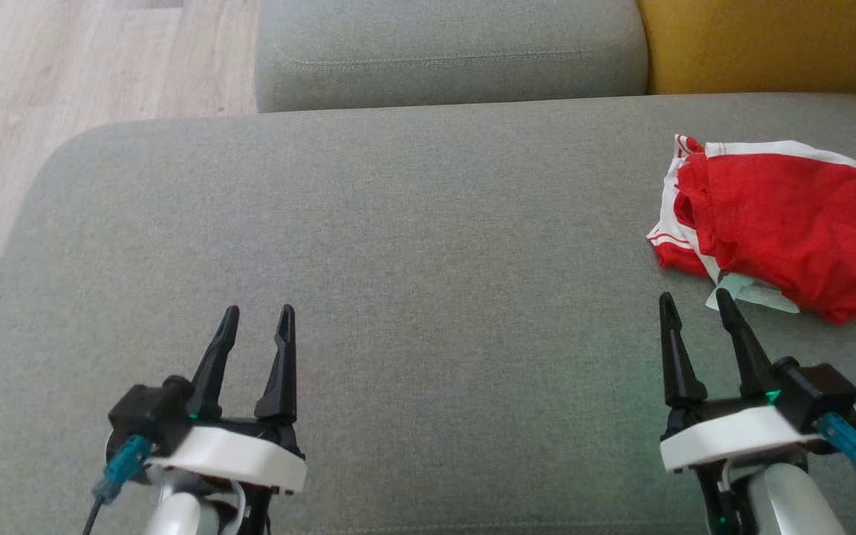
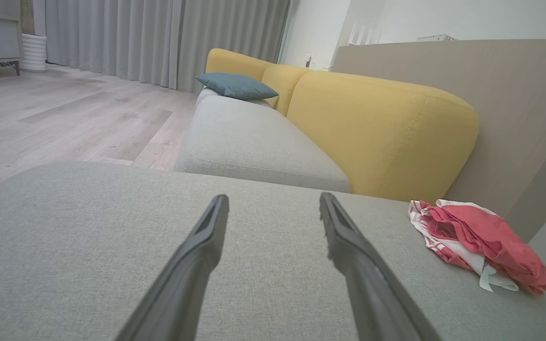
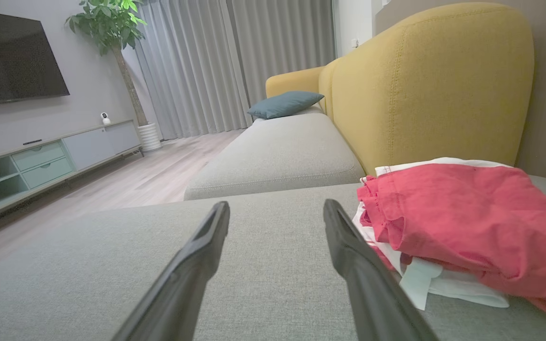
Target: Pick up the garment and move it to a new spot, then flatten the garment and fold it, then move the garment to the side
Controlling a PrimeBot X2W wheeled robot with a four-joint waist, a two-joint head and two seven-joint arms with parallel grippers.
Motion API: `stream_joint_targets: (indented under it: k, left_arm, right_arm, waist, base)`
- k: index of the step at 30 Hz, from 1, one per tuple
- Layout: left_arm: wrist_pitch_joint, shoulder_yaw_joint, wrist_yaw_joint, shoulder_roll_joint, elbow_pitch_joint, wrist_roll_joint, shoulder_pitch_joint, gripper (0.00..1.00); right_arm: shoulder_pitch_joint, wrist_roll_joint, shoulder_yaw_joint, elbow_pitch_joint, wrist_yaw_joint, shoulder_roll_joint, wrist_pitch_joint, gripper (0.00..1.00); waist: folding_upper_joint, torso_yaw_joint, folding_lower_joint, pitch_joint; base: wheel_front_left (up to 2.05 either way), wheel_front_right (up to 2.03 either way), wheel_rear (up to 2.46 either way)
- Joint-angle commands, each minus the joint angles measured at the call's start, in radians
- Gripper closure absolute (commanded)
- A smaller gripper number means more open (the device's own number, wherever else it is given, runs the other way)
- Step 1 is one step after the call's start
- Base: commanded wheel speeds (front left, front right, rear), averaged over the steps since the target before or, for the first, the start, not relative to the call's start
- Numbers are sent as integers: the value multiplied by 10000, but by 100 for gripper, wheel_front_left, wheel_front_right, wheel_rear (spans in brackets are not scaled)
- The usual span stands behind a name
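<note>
One garment (image 1: pixel 785 223) lies on the big grey cushion (image 1: pixel 413 245), toward that cushion's far right corner. It is red with white striped trim, folded into a rough bundle, and one pale label (image 1: pixel 751 293) sticks out of its near edge.

Two grippers hang over the near edge of the same cushion, each with two dark fingers. The left gripper (image 1: pixel 258 308) is over the cushion's near left part, fingers spread apart with bare grey fabric between them, well apart from the garment. The right gripper (image 1: pixel 694 293) is over the near right part, its fingers likewise spread and holding nothing. Its outer finger ends just beside the label (whether it touches it I cannot tell).

Between the left gripper and the bundle there is open cushion fabric, with the right gripper standing on the near side of that line.

Beyond the cushion's far edge sits one second grey seat cushion (image 1: pixel 443 52), with one blue-grey pillow (image 2: pixel 237 85) at its far end. A yellow backrest (image 1: pixel 762 44) rises behind the cushion's far right corner, close behind the garment. Off the cushion's left side is pale wood floor (image 1: pixel 64 74). Across that floor are grey curtains (image 3: pixel 206 66), one potted plant (image 3: pixel 107 23), one dark television (image 3: pixel 12 57) and one low sideboard (image 3: pixel 50 156) beneath it.
</note>
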Motion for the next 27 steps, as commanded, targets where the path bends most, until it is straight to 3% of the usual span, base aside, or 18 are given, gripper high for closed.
stream_joint_targets:
  k: [1, 18, 19, 27]
  left_arm:
    - [-78, 378, -36, 62, -310, 22, -216, 0]
    - [-78, 533, -8, 62, -477, -220, -69, 0]
    - [0, 232, -16, 2, -188, -204, 208, 100]
    - [124, 285, -40, -1, 415, -680, 370, 100]
  right_arm:
    - [-299, 91, 283, -394, 2, -15, -136, 0]
    - [-240, 119, 342, -830, 2, -15, -137, 0]
    - [7, 135, 71, -459, 0, 2, 0, 100]
    - [212, 626, 72, 71, 0, -11, 101, 100]
  waist:
    - [-1, -17, 0, 1]
    - [-1, -95, 0, 41]
    - [-1, -96, 0, 42]
    - [-1, -104, 0, 47]
  base:
    - [0, 0, 0]
    - [0, 0, 0]
    - [0, 0, 0]
    - [0, 0, 0]
